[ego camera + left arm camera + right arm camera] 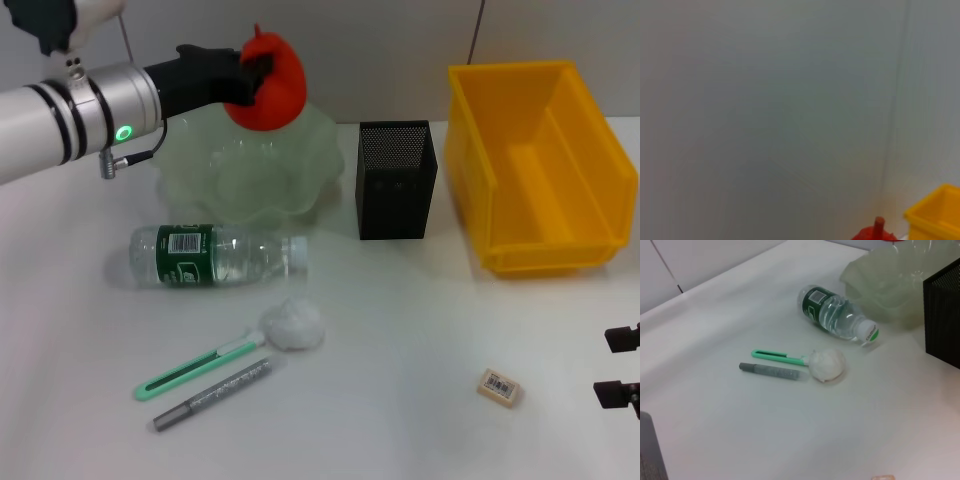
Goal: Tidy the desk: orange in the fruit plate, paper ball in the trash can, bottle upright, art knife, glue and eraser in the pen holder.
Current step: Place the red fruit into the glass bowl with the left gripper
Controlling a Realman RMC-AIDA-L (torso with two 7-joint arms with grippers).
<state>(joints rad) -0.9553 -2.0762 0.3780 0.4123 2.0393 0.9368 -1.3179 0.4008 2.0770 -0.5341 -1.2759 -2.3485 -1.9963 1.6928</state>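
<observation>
Left gripper [262, 72]: jaws clenched on orange [272, 88], above bowl [200, 165].
Right gripper [622, 367]: parked over worktop [400, 400]; jaws open.

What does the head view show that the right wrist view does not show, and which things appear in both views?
Only the head view shows the left gripper shut on the orange above the fruit plate, the whole trash can and the right gripper at its edge. Nothing of note appears only in the right wrist view. Both show the lying bottle, paper ball, art knife, glue, eraser and pen holder.
</observation>
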